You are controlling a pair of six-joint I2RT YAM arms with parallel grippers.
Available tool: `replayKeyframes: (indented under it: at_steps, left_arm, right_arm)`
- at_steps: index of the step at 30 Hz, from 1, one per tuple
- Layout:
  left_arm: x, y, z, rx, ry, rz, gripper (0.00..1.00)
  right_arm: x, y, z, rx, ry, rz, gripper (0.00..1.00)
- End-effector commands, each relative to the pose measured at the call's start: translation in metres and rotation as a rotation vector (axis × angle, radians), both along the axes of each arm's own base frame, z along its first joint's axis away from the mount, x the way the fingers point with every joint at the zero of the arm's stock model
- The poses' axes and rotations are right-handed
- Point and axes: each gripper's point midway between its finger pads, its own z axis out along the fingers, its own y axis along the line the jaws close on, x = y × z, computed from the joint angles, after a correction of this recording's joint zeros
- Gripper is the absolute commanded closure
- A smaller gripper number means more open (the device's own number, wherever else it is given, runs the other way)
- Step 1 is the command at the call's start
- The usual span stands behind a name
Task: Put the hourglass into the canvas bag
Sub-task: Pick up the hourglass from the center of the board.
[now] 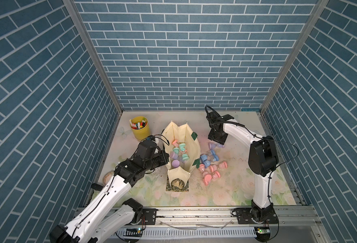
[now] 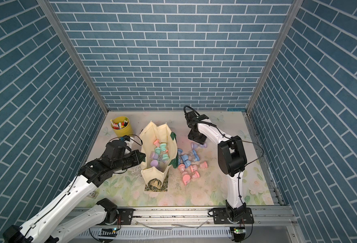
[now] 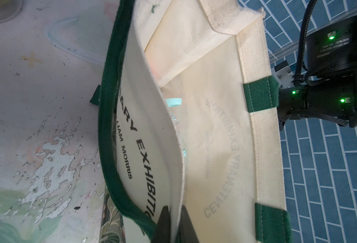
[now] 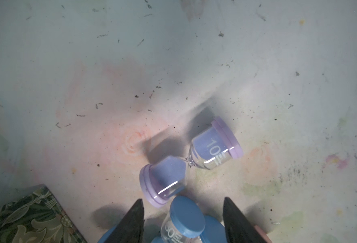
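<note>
Left tool (image 3: 174,226) is clenched on the near wall of the canvas bag (image 1: 195,145) and seems to hold its mouth agape. Farther left, the yellow pen cup (image 1: 140,129) stands well apart and plays no role. Inside the bag lie several hourglasses (image 1: 178,152), pink, teal and purple, so the job looks partly done. Right of the bag, a loose heap waits on the surface (image 1: 236,189): blue ones (image 1: 208,157) near the bag's side, pink ones (image 1: 211,171) toward the front, and a lilac hourglass (image 4: 191,162) lying on its side farther back. Right tool (image 4: 182,202) hangs low over that heap with its jaws apart, gripping nothing. A blue hourglass (image 4: 187,214) sits between them, just beside the lilac one. What is left, as I judge it, is to close, lift and carry across the bag's right wall. The crowded neighbours and that raised wall with its green strap patches (image 1: 193,135) look like the likely snags.
</note>
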Motion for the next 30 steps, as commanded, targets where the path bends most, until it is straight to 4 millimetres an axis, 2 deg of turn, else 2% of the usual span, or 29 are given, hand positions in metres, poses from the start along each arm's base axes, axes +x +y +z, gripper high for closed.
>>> replayKeyframes:
  at_steps: [1, 15, 30]
  left_arm:
    - [0.000, 0.002, -0.008, 0.021, 0.008, -0.005, 1.00]
    - [-0.002, 0.004, -0.007, 0.023, 0.012, -0.003, 1.00]
    - [-0.002, 0.004, -0.009, 0.027, 0.014, -0.003, 1.00]
  right_arm:
    - [-0.002, 0.002, -0.008, 0.003, 0.035, -0.058, 0.40]
    - [0.000, 0.004, -0.040, -0.014, 0.095, -0.077, 0.41]
    - [-0.021, -0.011, -0.062, -0.063, 0.146, -0.068, 0.47]
